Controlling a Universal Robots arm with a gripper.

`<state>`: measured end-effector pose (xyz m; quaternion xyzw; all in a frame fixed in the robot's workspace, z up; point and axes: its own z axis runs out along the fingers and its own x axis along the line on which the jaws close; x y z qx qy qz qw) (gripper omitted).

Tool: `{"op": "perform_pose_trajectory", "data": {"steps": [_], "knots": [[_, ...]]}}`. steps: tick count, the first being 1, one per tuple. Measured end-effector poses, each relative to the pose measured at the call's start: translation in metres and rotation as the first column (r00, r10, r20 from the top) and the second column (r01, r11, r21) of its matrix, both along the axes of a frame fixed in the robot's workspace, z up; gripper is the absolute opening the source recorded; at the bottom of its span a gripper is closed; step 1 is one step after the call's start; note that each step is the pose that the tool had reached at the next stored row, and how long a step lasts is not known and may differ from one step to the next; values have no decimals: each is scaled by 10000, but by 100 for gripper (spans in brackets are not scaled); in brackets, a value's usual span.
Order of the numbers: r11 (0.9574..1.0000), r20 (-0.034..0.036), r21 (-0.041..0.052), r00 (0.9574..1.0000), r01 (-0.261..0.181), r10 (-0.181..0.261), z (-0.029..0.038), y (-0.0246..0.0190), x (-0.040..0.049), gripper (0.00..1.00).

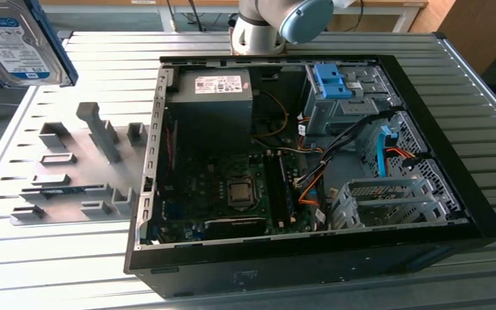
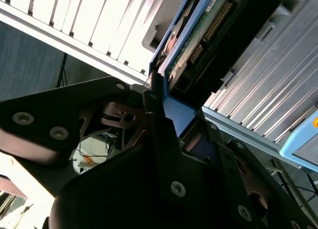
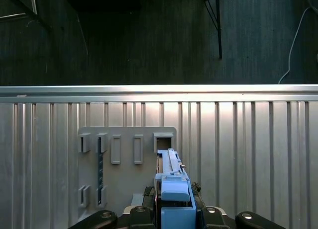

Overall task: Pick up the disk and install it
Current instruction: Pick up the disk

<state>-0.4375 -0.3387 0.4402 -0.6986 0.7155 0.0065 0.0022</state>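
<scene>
In the exterior view, the disk (image 1: 15, 42) hangs in the upper corner on the exterior view's left, well above the grey holder plate (image 1: 72, 143) and apart from the open computer case (image 1: 317, 261). In the second wrist view, the gripper (image 2: 161, 102) pinches the disk's blue frame tight, likely so it cannot slip. In the first wrist view, the disk stands on edge over the plate's slots.

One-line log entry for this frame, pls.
gripper: shut on the disk | disk: in the air above the fixture plate | PC case: open, disk not yet installed
</scene>
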Motion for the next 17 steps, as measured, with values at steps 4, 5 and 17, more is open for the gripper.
{"op": "perform_pose_trajectory", "data": {"steps": [4, 5, 17], "knots": [[10000, -1, 0, 10000, 0, 0, 36, 0, 0, 37], [10000, -1, 0, 10000, 0, 0, 48, 0, 0, 37], [10000, 0, 0, 10000, 0, 0, 200, 0, 0, 37]]}}
